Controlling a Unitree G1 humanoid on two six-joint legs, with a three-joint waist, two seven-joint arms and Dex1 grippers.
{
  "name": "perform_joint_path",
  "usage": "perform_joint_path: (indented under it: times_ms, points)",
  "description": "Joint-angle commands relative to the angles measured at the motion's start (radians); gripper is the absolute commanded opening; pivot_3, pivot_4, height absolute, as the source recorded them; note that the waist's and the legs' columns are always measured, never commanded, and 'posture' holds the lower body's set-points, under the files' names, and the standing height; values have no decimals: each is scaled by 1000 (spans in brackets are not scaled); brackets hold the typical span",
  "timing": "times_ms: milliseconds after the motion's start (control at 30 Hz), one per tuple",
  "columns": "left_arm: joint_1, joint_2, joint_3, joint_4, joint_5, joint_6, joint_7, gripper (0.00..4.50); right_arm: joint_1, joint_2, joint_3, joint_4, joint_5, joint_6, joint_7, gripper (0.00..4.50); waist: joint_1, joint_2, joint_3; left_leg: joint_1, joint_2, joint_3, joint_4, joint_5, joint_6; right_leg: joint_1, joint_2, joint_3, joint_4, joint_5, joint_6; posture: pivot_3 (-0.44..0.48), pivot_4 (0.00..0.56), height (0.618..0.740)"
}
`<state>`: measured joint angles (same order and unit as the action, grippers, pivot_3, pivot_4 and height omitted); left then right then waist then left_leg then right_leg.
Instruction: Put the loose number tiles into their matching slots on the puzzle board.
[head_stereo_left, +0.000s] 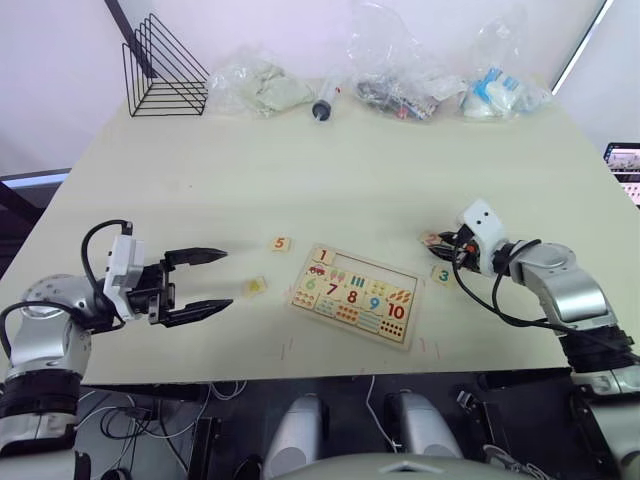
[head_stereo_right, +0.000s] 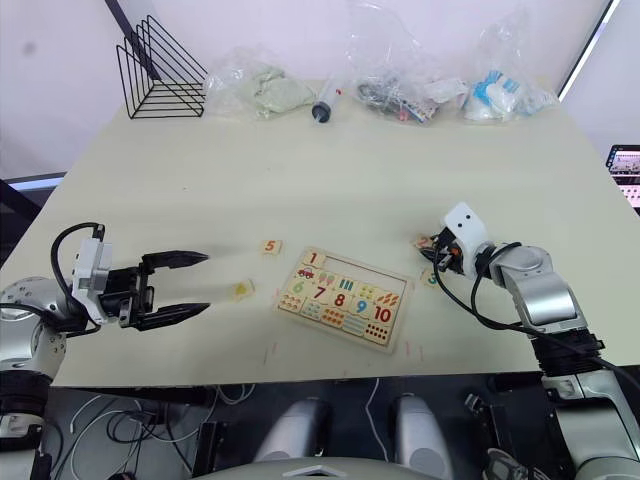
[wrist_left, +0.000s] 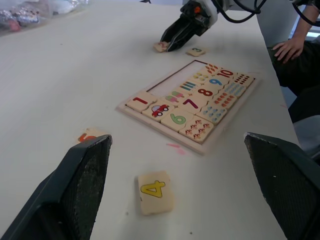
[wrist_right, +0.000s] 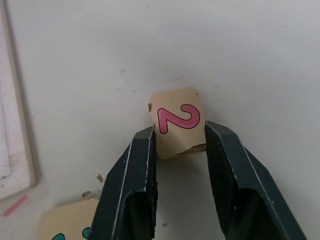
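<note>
While our right gripper (wrist_right: 180, 145) straddles the 2 tile (wrist_right: 177, 121) with a finger on either side, we judge the step in hand to be picking that tile up, and doing it well means centring it between the fingers before we squeeze, since they reach only its near half and a corner grip could let it twist or slip. The fingers look clamped, close against the tile's edges with the tile flat on the table (head_stereo_left: 300, 160), so we call the gripper closed on it, already gripping. Relative to the board (head_stereo_left: 355, 295), the 2 tile lies just off the far right corner, with the 3 tile (head_stereo_left: 442, 273) beside it along the board's right edge. Our left gripper (head_stereo_left: 200, 282) hangs wide open well to the left of the board; the 4 tile (wrist_left: 155, 190) lies between the two, and the 5 tile (head_stereo_left: 281, 243) sits near the board's far left corner. On the board, 1 is seated and the slots (wrist_left: 172, 85) next to it stand empty.
</note>
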<state>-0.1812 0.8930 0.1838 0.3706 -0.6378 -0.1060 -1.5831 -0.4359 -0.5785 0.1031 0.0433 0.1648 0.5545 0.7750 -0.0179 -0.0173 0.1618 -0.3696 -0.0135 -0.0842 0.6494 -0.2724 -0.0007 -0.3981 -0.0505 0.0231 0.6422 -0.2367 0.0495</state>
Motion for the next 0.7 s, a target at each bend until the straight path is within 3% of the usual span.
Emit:
perform_joint_path:
  times_ms: [33,367,700]
  points:
    - [3,23,-4,-28,-35,-10,-31,4500,-5,-34,-5,-131,15,54,17,834,0,0,0,0,0,0,0,0,0,0,0,0,0,0,0,0,150,740]
    - [5,54,-25,-1,-53,-43,-31,4500,-119,-80,172,-442,39,429,52,834,-2,0,0,0,0,-3,0,0,0,0,0,0,0,0,0,0,150,740]
    - [62,41,47,-17,-56,-50,-31,4500,-319,33,323,-426,76,706,-11,834,-5,-1,-1,-8,0,-5,1,0,0,-8,-1,-1,0,0,0,0,150,740]
